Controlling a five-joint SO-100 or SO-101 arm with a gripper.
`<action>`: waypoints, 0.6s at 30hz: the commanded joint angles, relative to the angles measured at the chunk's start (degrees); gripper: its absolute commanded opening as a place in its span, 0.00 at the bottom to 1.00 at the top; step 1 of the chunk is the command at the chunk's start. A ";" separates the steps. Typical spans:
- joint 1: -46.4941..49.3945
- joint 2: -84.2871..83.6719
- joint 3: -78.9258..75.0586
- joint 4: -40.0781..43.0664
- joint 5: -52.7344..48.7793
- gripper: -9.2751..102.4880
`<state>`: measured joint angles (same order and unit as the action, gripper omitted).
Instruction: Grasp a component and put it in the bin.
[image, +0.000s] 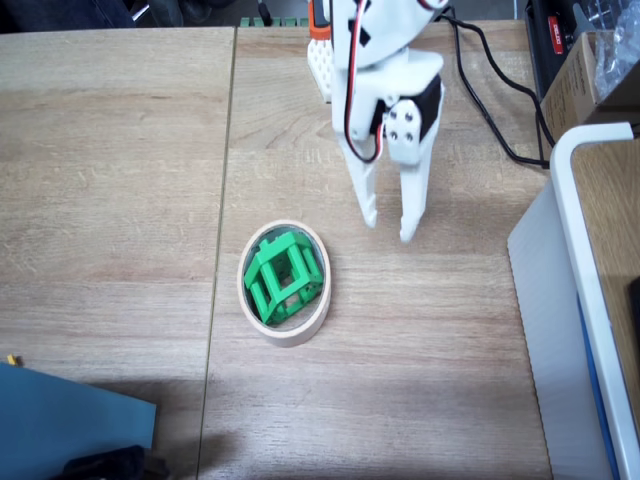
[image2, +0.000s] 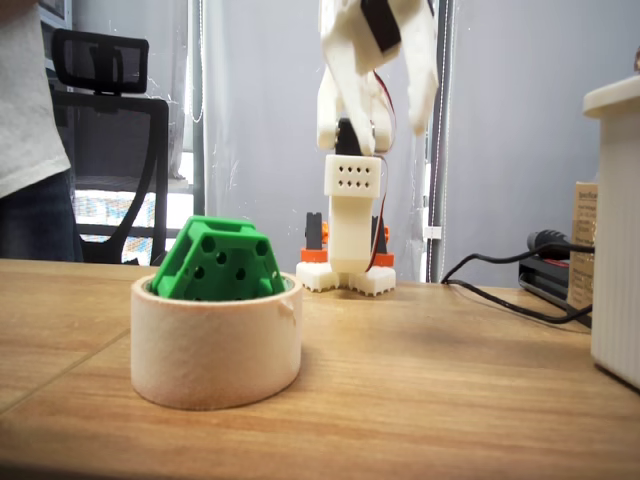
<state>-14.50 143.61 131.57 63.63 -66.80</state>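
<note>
The claw (image: 387, 229) is hanging up in the air with its fingers spread and nothing in them, and the green component (image: 284, 277) sits down and to the left of it in the top-down fixed view, tipped over inside the bin (image: 300, 331). Looks like light, stiff plastic, probably a bit slick on the flat faces, so I'd pinch across the lattice bars. No real long axis; it's squat, holed face angled up toward the side camera.
</note>
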 joint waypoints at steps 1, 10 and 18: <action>5.01 4.83 -0.53 -0.44 -3.69 0.16; 17.75 11.78 0.53 0.44 -4.66 0.08; 35.60 22.68 10.63 0.18 -8.44 0.09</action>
<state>14.33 161.10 139.83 63.72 -72.77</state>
